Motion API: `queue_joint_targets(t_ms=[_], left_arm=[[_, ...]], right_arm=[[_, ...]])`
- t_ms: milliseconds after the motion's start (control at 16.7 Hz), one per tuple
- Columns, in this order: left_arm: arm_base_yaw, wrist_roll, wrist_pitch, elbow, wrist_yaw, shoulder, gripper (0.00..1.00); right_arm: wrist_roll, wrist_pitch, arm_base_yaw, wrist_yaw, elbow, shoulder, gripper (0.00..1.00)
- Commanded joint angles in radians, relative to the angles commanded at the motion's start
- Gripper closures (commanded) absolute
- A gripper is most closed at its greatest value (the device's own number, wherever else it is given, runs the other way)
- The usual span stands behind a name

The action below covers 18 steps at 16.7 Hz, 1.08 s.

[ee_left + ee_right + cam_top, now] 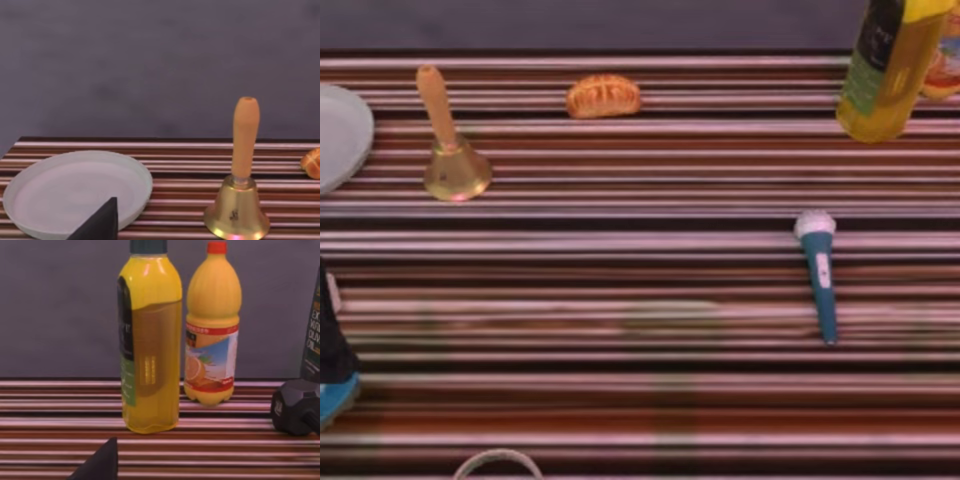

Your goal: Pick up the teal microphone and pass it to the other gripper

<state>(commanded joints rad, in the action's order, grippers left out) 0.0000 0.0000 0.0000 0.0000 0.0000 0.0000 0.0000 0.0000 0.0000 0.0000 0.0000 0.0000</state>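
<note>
Here, slim teal microphone (818,275) lies on striped table (620,390).

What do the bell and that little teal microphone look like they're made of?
The bell looks like polished brass: its golden body has a shiny gleam. Its orange handle is matte, perhaps wood or plastic. The teal microphone looks like smooth plastic, with a white head, a white strip and a small red button; the head's texture cannot be made out.

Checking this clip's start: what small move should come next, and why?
Probably the right arm, out of the top view, should reach down over the teal microphone. It lies flat and untouched on the table's right side, far from the left arm at the left edge.
</note>
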Motion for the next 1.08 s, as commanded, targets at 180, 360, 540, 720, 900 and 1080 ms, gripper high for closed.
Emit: queue_joint_targets(t_ms=[180,360,540,720,900,1080], left_arm=[[0.000,0.000,0.000,0.000,0.000,0.000,0.00],[0.000,0.000,0.000,0.000,0.000,0.000,0.00],[0.000,0.000,0.000,0.000,0.000,0.000,0.00],[0.000,0.000,0.000,0.000,0.000,0.000,0.00],[0.000,0.000,0.000,0.000,0.000,0.000,0.00],[0.000,0.000,0.000,0.000,0.000,0.000,0.00]], right_arm=[[0.003,-0.006,0.004,0.000,0.010,0.010,0.00],[0.035,-0.062,0.034,0.002,0.097,0.105,0.00],[0.089,-0.162,0.084,0.008,0.247,0.295,0.00],[0.158,-0.295,0.147,0.017,0.431,0.574,0.00],[0.231,-0.444,0.217,0.027,0.626,0.902,0.00],[0.304,-0.591,0.286,0.035,0.818,1.225,0.00]])
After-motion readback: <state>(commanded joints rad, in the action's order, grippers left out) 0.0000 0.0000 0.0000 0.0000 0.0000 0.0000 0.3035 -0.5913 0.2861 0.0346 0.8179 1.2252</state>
